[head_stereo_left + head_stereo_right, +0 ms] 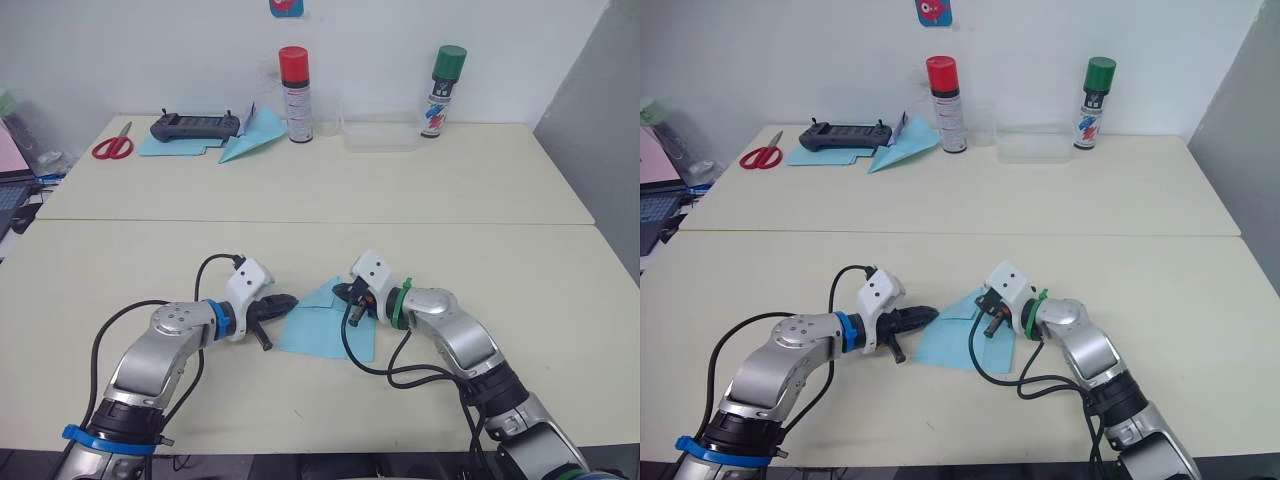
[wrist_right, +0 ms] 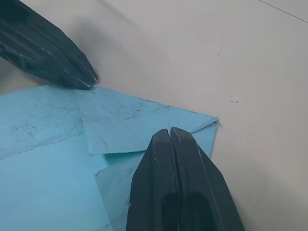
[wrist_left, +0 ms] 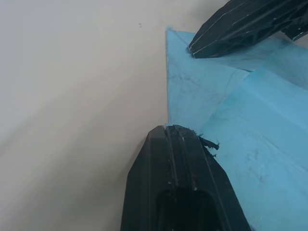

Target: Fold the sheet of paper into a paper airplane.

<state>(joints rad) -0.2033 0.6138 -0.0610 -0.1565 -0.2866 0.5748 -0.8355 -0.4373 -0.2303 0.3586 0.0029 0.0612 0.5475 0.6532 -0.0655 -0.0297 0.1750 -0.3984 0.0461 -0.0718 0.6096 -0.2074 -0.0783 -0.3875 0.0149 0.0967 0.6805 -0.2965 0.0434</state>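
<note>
The light blue sheet of paper [image 1: 322, 332] lies on the near table between my two grippers, partly folded, with a flap turned over and crease lines showing [image 2: 120, 120]. My left gripper [image 1: 291, 299] is shut, its tip [image 3: 180, 130] resting at the sheet's left edge. From the other side my right gripper [image 1: 341, 292] is shut as well, its tip [image 2: 169, 131] down on the folded flap near a corner. The two tips are close together over the sheet's far part. Neither grips the paper. The paper airplane is not made yet.
On the far table stand a red-capped spray can [image 1: 294, 95], a green-capped can [image 1: 443, 92] and a clear box [image 1: 380, 135]. Red scissors [image 1: 113, 145], a black controller [image 1: 195, 125], flat blue sheets [image 1: 165, 146] and a teal paper dart [image 1: 250, 142] lie at its left.
</note>
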